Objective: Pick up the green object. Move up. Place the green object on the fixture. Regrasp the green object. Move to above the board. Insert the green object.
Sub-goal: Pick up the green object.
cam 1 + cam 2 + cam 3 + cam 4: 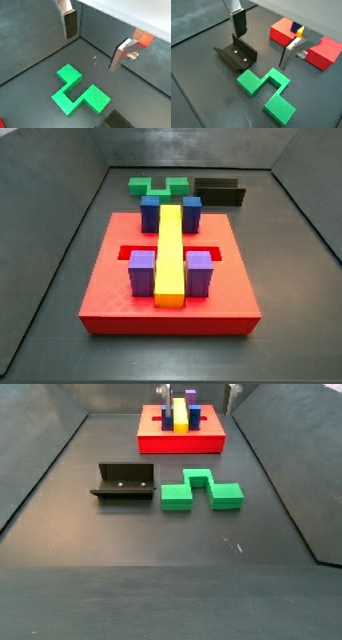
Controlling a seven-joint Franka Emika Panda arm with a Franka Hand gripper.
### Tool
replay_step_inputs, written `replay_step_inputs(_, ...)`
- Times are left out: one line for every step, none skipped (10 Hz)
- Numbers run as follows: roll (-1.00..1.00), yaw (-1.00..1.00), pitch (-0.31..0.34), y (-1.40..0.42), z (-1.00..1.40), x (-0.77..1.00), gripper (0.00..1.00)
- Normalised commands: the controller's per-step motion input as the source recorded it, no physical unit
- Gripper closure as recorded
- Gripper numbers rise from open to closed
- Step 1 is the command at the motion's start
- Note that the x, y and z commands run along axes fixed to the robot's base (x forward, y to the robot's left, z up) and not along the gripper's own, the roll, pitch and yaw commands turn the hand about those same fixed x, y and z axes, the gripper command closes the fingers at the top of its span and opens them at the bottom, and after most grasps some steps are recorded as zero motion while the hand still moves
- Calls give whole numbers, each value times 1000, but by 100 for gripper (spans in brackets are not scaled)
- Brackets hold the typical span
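The green object (80,91) lies flat on the dark floor, also seen in a wrist view (269,91) and in both side views (158,186) (201,489). My gripper (93,44) (264,41) hangs above the floor, open and empty, with the green object below and just off the gap between the fingers (69,25). The black fixture (236,55) (123,482) (221,191) stands right beside the green object. The red board (120,288) (160,444) (281,31) carries blue and purple posts and a yellow bar (170,253).
Grey walls (60,248) enclose the floor on all sides. The board stands a short way beyond the green object and the fixture. Bare dark floor (174,574) stretches in front of them.
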Motion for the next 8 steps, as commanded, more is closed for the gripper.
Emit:
replay_step_inputs(114, 54, -23, -486, -360, 71, 0)
replay_step_inputs(164, 86, -39, -623, -449, 6, 0)
replay_step_inputs(164, 77, -54, -574, -511, 0, 0)
replay_step_inputs(117, 57, -71, -409, -526, -9, 0)
replay_step_inputs(0, 80, -87, -29, -526, 0, 0)
replay_step_inputs(0, 83, -73, 0, -526, -6, 0)
replay_step_inputs(0, 111, -79, 23, -571, -51, 0)
replay_step_inputs(0, 126, -81, 0, -574, -91, 0)
